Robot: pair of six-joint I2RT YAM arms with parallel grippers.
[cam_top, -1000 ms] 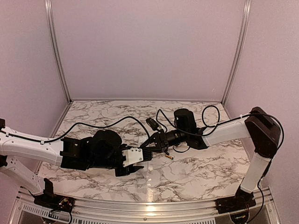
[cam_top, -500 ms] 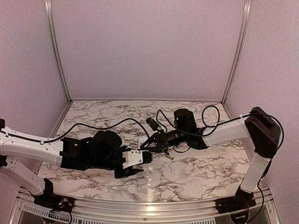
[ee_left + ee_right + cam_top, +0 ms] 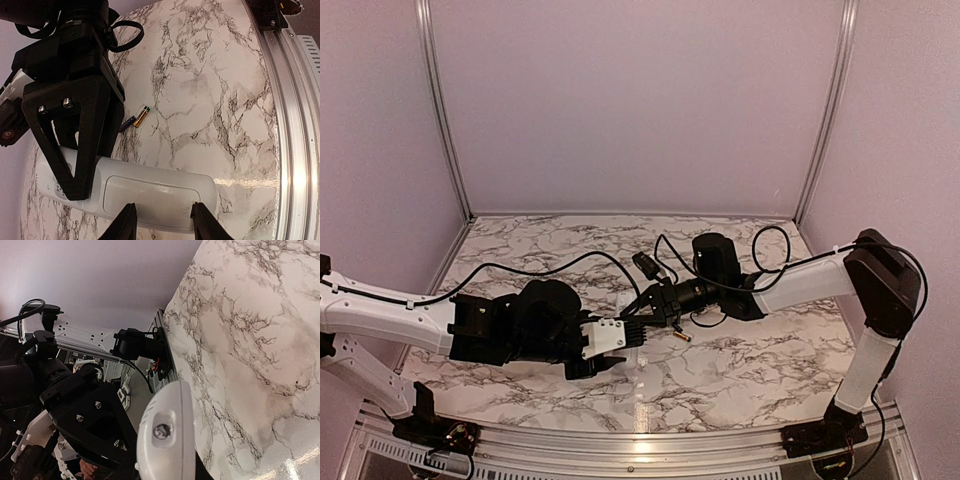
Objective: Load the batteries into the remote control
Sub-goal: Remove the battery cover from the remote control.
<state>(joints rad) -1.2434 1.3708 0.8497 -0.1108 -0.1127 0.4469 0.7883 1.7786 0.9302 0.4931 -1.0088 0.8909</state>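
The white remote control (image 3: 604, 334) is held off the marble table by my right gripper. My left gripper (image 3: 612, 342) is part open over its back cover; in the left wrist view the remote's (image 3: 150, 192) closed back cover faces the camera, with my fingers (image 3: 125, 225) on either side. My right gripper (image 3: 638, 312) is shut on the remote's other end; it shows in the left wrist view as black fingers (image 3: 82, 130). The right wrist view shows the remote (image 3: 165, 435) end-on. Two batteries lie on the table: a gold-ended one (image 3: 141, 116) (image 3: 681, 336) and a darker one (image 3: 126, 123) partly behind the right gripper.
A metal rail (image 3: 290, 100) runs along the near table edge. Black cables (image 3: 540, 268) trail over the marble behind the left arm and loop near the right arm (image 3: 770, 245). Lilac walls close in the back and sides.
The left gripper shifted slightly; the remote and the right gripper stayed still. The right gripper's hold stays the same. The battery on the table has not moved.
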